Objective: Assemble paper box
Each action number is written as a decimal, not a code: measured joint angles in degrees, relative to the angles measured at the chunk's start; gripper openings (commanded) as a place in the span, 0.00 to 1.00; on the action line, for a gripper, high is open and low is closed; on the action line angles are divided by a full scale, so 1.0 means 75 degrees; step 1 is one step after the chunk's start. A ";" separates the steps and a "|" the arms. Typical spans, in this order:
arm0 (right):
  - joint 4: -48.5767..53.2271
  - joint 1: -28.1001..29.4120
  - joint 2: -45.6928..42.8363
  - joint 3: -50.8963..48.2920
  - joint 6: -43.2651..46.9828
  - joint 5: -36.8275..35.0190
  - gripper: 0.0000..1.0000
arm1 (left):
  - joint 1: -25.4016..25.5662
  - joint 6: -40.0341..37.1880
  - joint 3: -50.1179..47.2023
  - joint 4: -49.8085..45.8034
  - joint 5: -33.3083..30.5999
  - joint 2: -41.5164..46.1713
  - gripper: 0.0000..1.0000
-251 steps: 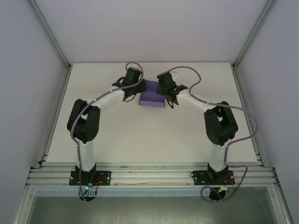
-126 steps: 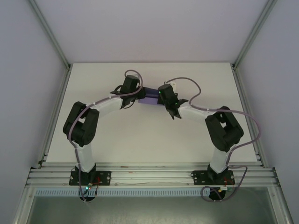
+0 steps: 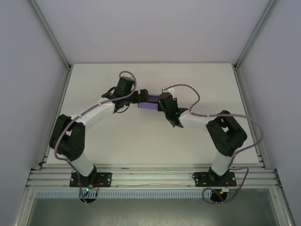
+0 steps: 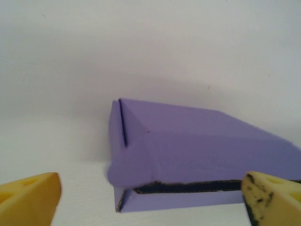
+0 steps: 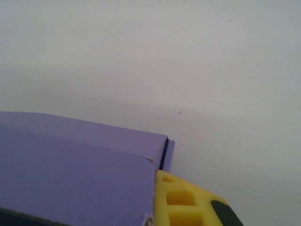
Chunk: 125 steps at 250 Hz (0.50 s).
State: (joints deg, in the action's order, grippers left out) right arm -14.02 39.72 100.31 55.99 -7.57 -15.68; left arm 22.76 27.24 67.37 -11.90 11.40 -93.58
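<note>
A matte white table (image 3: pixel 141 141) fills the floor of a pale, plain-walled enclosure (image 3: pixel 150 28). Ribbed aluminium rails (image 3: pixel 150 175) run along its near edge and slim metal posts (image 3: pixel 49 33) rise at the far corners. The paper box (image 3: pixel 150 100) sits in the far middle of the table, between the two wrists. It is a small flat rectangle of lavender-purple thin card, smooth and unglossy, with crisp folded creases. In the left wrist view a dark slit shows under its top panel along the near side, and a narrow gap runs down one end corner. The left gripper (image 3: pixel 139 98) faces the box with its jaws spread wide, and its yellow foam fingertips (image 4: pixel 29 197) stand well apart to either side of the near face without touching it. The right gripper (image 3: pixel 160 101) has its jaws together on a thin wall of the box. One yellow, cut-out finger (image 5: pixel 181 202) lies flush against the card just beside a corner seam. Bare tabletop lies open all around the box, broadest toward the near rails and at both side edges.
</note>
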 measured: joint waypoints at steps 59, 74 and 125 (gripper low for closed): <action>-0.0201 0.0469 0.0003 -0.0157 0.0676 -0.0268 0.00 | -0.0909 0.0370 0.0239 -0.0213 0.0498 0.0055 1.00; -0.0259 0.0542 0.0006 -0.0195 0.0772 -0.0332 0.00 | -0.1061 0.0396 0.0443 -0.0233 0.0612 -0.0239 1.00; -0.0775 0.0624 0.0017 -0.0469 0.1046 -0.0376 0.02 | -0.1119 0.0393 0.0877 -0.0259 0.1113 -0.1486 0.98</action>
State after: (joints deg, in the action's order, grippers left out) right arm -19.84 44.40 100.44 52.47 0.27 -18.50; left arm 14.37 30.20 73.95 -13.85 19.75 -104.73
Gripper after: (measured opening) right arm 0.052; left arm 0.996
